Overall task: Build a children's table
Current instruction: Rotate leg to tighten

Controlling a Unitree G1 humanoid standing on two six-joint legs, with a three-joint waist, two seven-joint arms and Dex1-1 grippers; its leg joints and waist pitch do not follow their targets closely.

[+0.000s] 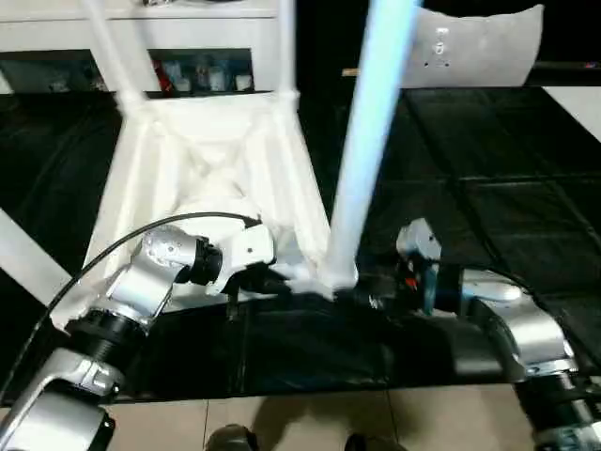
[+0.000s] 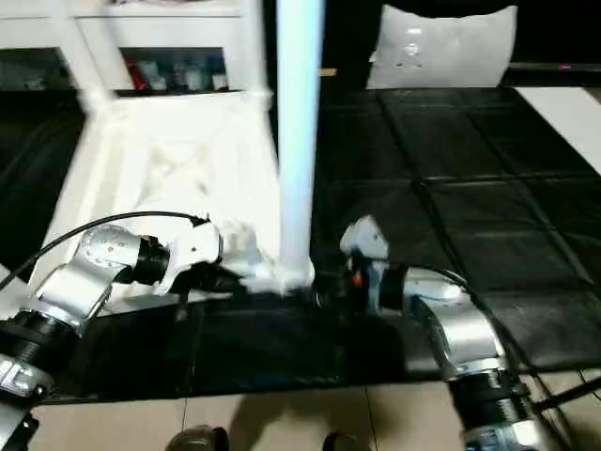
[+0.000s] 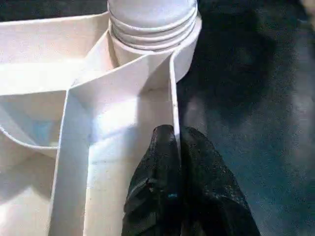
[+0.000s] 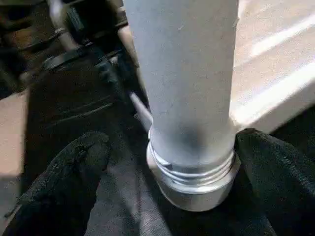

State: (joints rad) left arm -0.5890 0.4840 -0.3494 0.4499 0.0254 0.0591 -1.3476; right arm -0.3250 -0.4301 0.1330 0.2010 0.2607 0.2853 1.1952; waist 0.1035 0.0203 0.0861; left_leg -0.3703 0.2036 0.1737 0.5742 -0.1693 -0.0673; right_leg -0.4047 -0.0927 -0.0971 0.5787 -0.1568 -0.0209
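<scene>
The children's table lies upside down on a black mat, its ribbed white top (image 1: 207, 160) facing up. A long white leg (image 1: 366, 141) stands upright in the near right corner socket (image 4: 197, 189), with screw threads showing at its base. My left gripper (image 3: 177, 136) is shut on the top's thin rim wall just beside that socket. My right gripper (image 4: 177, 147) is open, with one black finger (image 4: 74, 167) on each side of the leg's base and a gap to the leg. Two more legs (image 1: 113, 47) rise from the far corners.
The black mat (image 1: 488, 188) stretches to the right of the table. A white cabinet (image 1: 56, 38) with glass doors stands behind. A white cushion-like object (image 1: 479, 42) sits at the back right. Tan floor (image 1: 310, 418) runs along the mat's near edge.
</scene>
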